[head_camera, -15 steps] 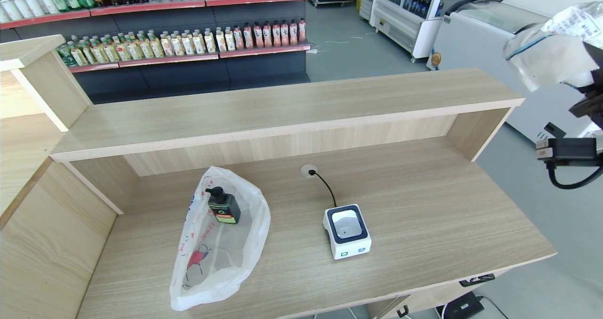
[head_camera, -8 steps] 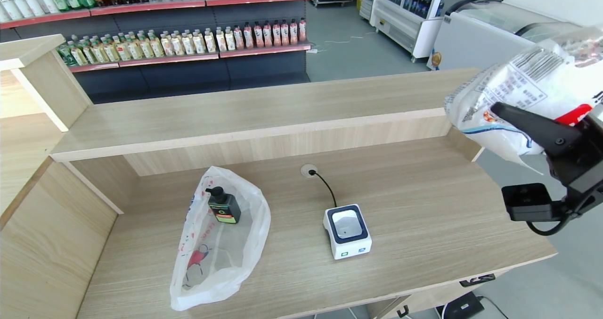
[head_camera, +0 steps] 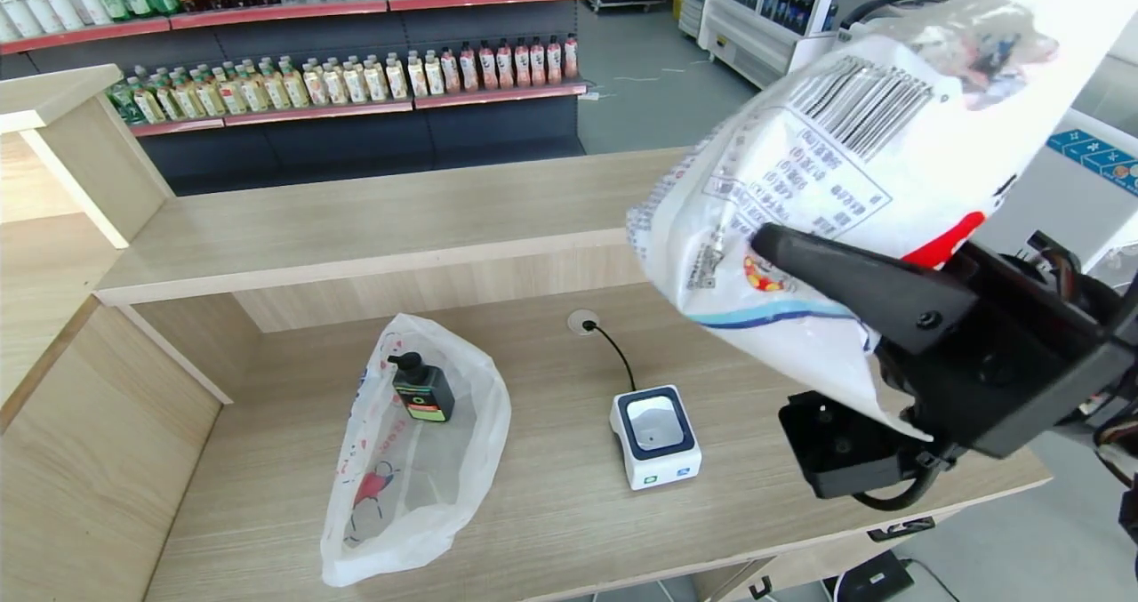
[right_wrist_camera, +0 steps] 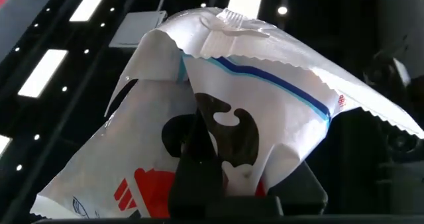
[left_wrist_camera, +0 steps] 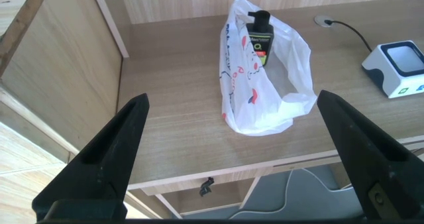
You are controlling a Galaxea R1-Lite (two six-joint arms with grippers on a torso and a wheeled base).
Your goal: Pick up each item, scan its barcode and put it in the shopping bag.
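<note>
Over the right end of the counter (head_camera: pixel 551 513), a white sealed packet (head_camera: pixel 836 175) is being held clamped in the right gripper (head_camera: pixel 800 264). Its barcode (head_camera: pixel 858 95) is being presented face-up, so it likely needs to be rolled toward the scanner (head_camera: pixel 655 433).

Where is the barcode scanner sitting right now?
In the head view the barcode scanner sits on the wooden counter, just right of the shopping bag, with the white packet held in the air to its right.
</note>
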